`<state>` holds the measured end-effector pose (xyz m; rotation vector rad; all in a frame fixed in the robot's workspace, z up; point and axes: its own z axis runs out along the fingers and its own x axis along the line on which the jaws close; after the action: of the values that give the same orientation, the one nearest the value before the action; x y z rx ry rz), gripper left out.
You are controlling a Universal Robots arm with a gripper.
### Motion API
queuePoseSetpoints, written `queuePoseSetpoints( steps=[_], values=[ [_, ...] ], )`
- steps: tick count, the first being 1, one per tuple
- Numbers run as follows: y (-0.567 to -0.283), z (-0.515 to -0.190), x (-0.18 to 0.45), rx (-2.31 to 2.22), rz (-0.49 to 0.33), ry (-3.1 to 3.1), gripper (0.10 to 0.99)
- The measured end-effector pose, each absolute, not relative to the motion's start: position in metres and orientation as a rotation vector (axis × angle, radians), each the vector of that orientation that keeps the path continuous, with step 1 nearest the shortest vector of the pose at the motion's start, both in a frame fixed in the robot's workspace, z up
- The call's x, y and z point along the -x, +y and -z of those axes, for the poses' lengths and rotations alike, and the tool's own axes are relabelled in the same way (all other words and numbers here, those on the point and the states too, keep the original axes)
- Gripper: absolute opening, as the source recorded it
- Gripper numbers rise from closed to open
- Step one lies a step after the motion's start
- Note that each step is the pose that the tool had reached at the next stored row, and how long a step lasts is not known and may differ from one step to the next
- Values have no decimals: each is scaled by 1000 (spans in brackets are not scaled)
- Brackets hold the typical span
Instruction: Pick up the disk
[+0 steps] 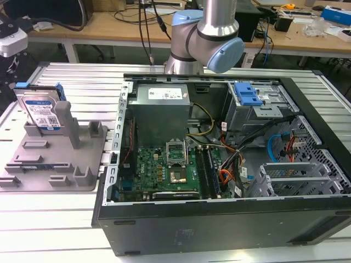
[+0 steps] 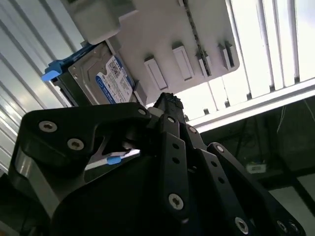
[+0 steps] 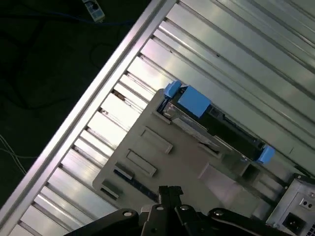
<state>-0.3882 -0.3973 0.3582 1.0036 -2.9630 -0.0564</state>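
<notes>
Disk [image 1: 41, 112] upright in fixture tray [image 1: 55, 164], pincer shut and empty

Slatted aluminium table [image 1: 82, 82] carries the case and the tray in the exterior view. Its biggest load is an open black computer case [image 1: 219, 219] lying on its side, with a grey power supply [image 1: 162, 98], a green motherboard [image 1: 159, 170] and a blue-handled drive cage [image 1: 249, 96] inside. Behind the case rises the robot arm [image 1: 211, 33], silver with pale blue joint caps.

On the exterior view's left, beside the case, the grey plastic fixture tray sits flat on the slats, with several upright posts. The disk stands on edge in the tray's far corner, its white-and-blue label facing the camera and blue rails on both sides. A tall grey post [image 1: 68, 123] stands just in front of it.

In the second wrist view the label face of the disk [image 2: 106, 78] shows against the tray [image 2: 162, 29]. In the first wrist view the disk [image 3: 231, 130] is seen along its thin top edge, with a blue rail [image 3: 194, 101] at each end, at the tray's [image 3: 167, 162] edge.

In both wrist views the gripper [image 2: 165, 101] [image 3: 170, 189] hangs over the tray. Its black fingertips are pressed together with nothing between them, and they are apart from the disk.
</notes>
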Motion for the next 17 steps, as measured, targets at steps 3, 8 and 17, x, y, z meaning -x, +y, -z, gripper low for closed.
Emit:
queuePoseSetpoints(
  steps=[3, 8, 17],
  values=[
    [-397, -358, 388, -1106, 56, -2925, 106],
    [-397, -357, 388, -1261, 54, -2859, 114],
    [-397, -356, 388, -1516, 52, -2729, 482]
  ],
)
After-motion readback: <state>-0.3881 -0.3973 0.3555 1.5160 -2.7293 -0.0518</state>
